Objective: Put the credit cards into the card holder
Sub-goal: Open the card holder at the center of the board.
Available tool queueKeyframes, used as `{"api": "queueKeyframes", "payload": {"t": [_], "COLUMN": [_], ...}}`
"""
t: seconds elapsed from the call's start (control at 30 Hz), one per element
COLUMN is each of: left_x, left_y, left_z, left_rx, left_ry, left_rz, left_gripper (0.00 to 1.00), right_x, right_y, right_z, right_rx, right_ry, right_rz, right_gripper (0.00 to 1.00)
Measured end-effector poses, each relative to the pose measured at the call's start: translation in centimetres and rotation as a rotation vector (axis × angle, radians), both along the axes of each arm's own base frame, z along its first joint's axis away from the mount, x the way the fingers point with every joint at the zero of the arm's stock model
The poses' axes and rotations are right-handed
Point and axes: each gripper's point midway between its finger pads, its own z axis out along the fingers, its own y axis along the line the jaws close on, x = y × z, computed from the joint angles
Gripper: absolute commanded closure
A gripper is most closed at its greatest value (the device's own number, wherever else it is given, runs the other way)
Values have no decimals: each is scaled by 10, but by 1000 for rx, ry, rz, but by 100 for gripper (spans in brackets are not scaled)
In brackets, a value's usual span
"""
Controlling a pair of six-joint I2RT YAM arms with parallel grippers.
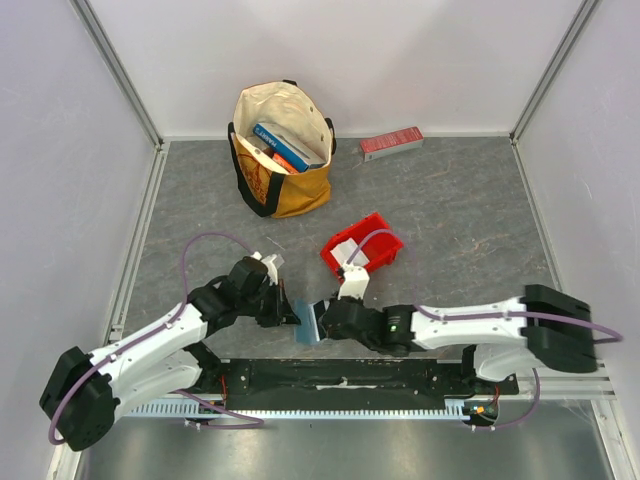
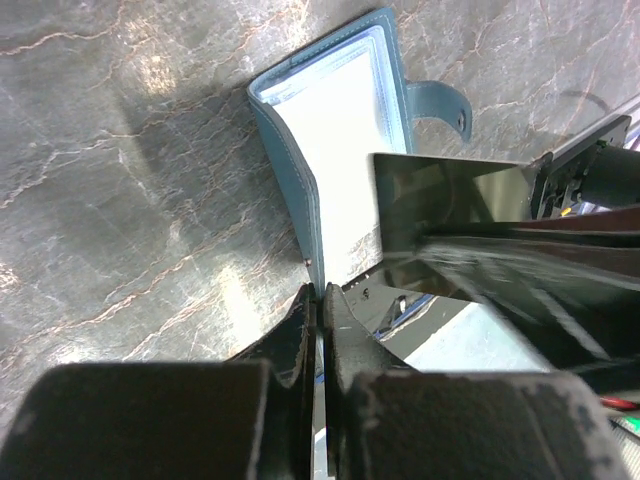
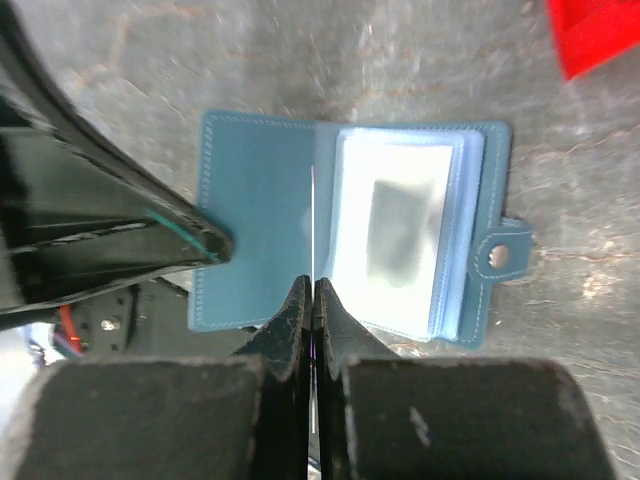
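Where my arms meet, holder is open, clear sleeves showing, tab to the right of my right claw. That claw: jaws shut on one thin card, held edge-on at holder's fold; red bin beyond, up and right. My left claw: jaws nearly shut, pinching the edge of holder's teal cover.

Two white arms, black joints, purple cables, black left tool, black right tool.
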Motion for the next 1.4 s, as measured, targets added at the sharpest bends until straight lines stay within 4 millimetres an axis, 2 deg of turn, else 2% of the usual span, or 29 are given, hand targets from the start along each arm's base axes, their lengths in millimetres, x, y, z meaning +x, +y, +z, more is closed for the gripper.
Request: {"api": "queueKeyframes", "payload": {"t": [0.1, 0.2, 0.4, 0.77, 1.07, 1.4], "left_x": [2, 2, 2, 2, 2, 4], "left_y": [1, 1, 1, 1, 1, 6], "left_z": [0, 0, -1, -7, -12, -18], "left_rx": [4, 5, 8, 24, 40, 75], "left_ry": [-7, -8, -4, 8, 19, 16], "left_rz": [7, 7, 7, -1, -5, 3], "left_gripper": [98, 98, 98, 98, 98, 98], "right_x": [8, 20, 22, 25, 27, 28], "right_y": [-11, -26, -53, -63, -66, -78], "right_z": [31, 43, 13, -15, -19, -24], "right_rx": [71, 102, 1, -108, -124, -119], "right_ry": [-37, -58, -37, -22, -16, 20], "right_rz": [-27, -66, -82, -70, -72, -107], "right_gripper": [100, 100, 100, 100, 100, 100]}}
